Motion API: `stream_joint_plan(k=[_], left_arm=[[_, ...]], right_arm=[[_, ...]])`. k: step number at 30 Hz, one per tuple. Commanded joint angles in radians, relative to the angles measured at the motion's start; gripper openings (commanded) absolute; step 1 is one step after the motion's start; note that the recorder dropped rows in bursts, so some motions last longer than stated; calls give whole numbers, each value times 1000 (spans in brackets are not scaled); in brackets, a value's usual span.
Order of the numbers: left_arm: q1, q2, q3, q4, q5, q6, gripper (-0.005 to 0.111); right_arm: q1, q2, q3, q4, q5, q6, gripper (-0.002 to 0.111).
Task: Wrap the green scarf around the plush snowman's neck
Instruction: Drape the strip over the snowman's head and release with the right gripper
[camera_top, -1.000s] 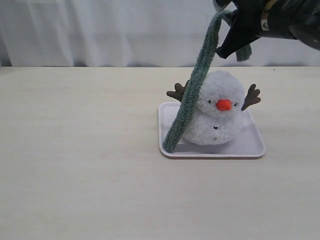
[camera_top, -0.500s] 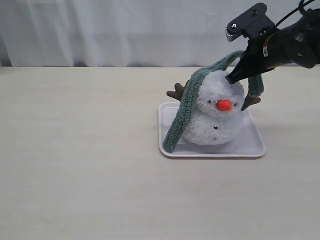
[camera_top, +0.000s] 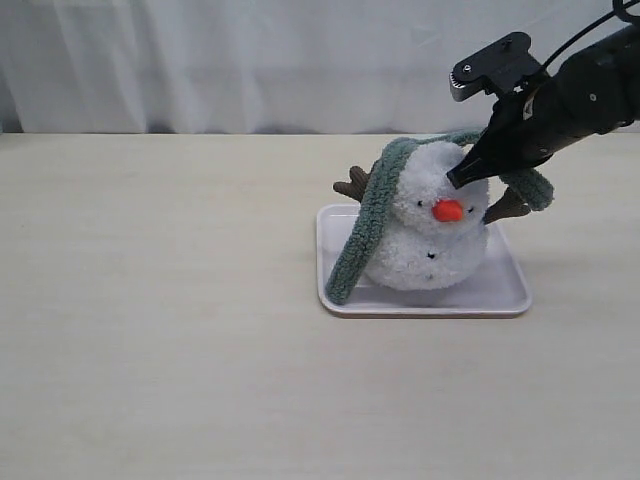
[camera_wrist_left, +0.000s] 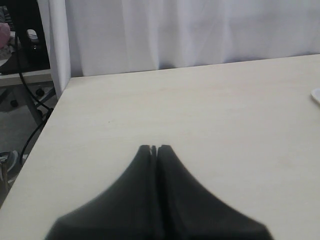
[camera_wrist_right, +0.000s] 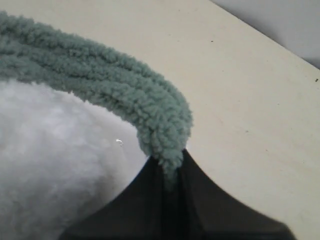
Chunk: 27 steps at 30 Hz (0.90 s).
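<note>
Fuzzy grey-green scarf (camera_top: 368, 225) lies draped over head of fluffy white plush snowman (camera_top: 430, 245), which stands in flat white rectangular tray (camera_top: 505, 292). One end hangs down to tray on view's left; other end loops by brown twig arm (camera_top: 508, 207). Black right gripper (camera_top: 460, 178) pinches scarf beside snowman's head. Left gripper (camera_wrist_left: 154, 149) is pressed together, empty, over pale wooden table (camera_top: 150, 330).
</note>
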Motion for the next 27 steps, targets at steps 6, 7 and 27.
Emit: stream_joint_plan(k=[6,7,27], left_arm=[[-7,-2,3,-1,-8,-3,0],[-7,-2,3,-1,-8,-3,0],[-7,-2,3,-1,-8,-3,0]], right_arm=[[-1,-32,-28,158,47,-67,4],[-1,-32,-41,186,75,-75,4],[-1,-32,-47,282,385,-167,4]])
